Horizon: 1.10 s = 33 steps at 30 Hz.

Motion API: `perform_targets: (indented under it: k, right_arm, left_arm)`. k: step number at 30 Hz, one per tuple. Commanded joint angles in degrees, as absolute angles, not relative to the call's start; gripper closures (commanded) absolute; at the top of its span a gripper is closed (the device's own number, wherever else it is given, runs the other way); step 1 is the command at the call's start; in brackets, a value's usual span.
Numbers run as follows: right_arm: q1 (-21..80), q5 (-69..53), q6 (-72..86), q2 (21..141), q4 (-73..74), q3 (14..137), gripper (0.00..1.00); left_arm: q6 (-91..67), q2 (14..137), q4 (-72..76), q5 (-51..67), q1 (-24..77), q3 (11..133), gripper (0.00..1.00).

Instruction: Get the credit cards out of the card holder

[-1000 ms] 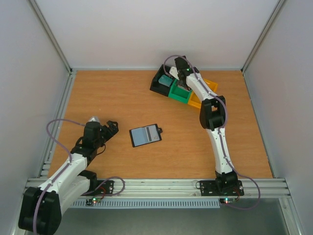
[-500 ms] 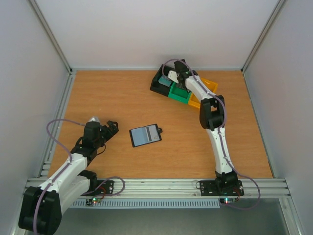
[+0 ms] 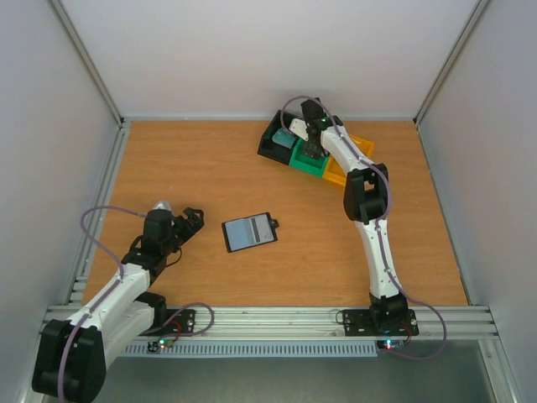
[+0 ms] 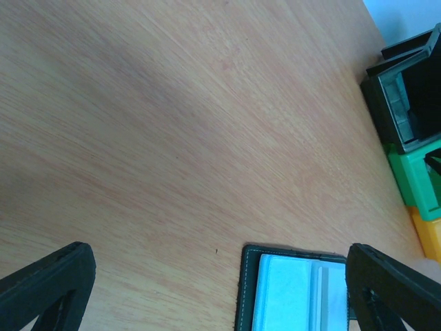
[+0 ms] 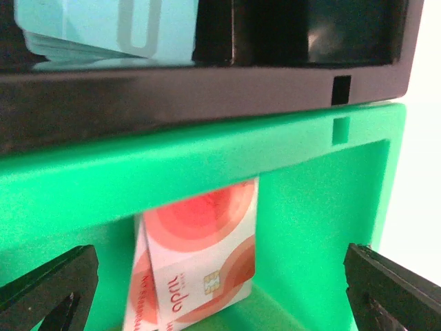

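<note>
**Cards in the trays, card holder open on the table**

The card holder (image 3: 250,232) lies flat and open on the wooden table (image 3: 201,159), pale blue-grey pockets facing up, a small tab on its right edge. It sits near the front, just to the right of the left gripper (image 3: 191,220) and well apart from the trays at the back.

The left gripper rests low near the table with its fingers spread wide and nothing between them. Its wrist camera shows one corner of the card holder ahead of the fingers.

The right arm reaches to the far edge, where a black tray (image 3: 270,144), a green tray (image 3: 304,163) and an orange tray (image 3: 362,148) stand side by side, touching. The right gripper (image 3: 313,149) hangs over the green tray, released, its two fingers far apart and holding nothing.

In the right wrist view a red card (image 5: 200,262) with a chip leans against the back wall inside the green tray. Beyond that wall, a teal-blue card (image 5: 103,27) lies in the black tray. A whitish card cannot be made out for certain.
</note>
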<state>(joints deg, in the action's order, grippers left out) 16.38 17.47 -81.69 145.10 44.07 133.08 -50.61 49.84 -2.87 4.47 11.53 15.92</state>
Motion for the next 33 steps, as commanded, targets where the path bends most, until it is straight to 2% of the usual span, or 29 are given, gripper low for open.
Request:
perform_targets:
  k: [1, 7, 12, 15, 19, 23, 29, 33]
  right_arm:
    - [15.47, 12.26, -73.88, 139.5, 49.02, 134.66, 0.02]
    - [15.56, 5.43, -65.4, 130.5, 49.3, 132.12, 0.01]
    - [16.26, -4.39, -56.0, 119.86, 49.44, 125.29, 0.03]
    - [17.91, -12.94, -45.32, 111.94, 49.49, 117.22, 0.08]
    - [23.14, -24.57, -28.45, 105.02, 42.12, 98.0, 0.21]
    - [28.88, -27.66, -18.08, 105.09, 38.73, 87.1, 0.32]
    - [32.63, -31.91, -11.56, 109.68, 35.21, 81.89, 0.38]
    - [33.71, -28.93, -12.29, 113.46, 34.45, 81.77, 0.39]
  left_arm:
    - [-51.46, 49.39, 1.45, 5.12, 11.16, 15.29, 0.01]
    - [-50.79, 49.05, 3.28, 7.64, 11.16, 15.29, 0.01]
    - [-47.27, 48.84, 4.67, 11.05, 11.16, 15.55, 0.01]
    - [-46.33, 49.7, 4.73, 13.31, 11.23, 15.47, 0.01]
    - [-45.79, 54.7, 3.66, 17.3, 11.95, 16.62, 0.02]
    - [-44.43, 60.68, 2.02, 20.14, 12.36, 19.2, 0.06]
    - [-35.64, 70.42, -5.4, 31.21, 12.3, 24.43, 0.06]
    - [-34.26, 75.82, -5.25, 34.05, 12.26, 25.34, 0.01]
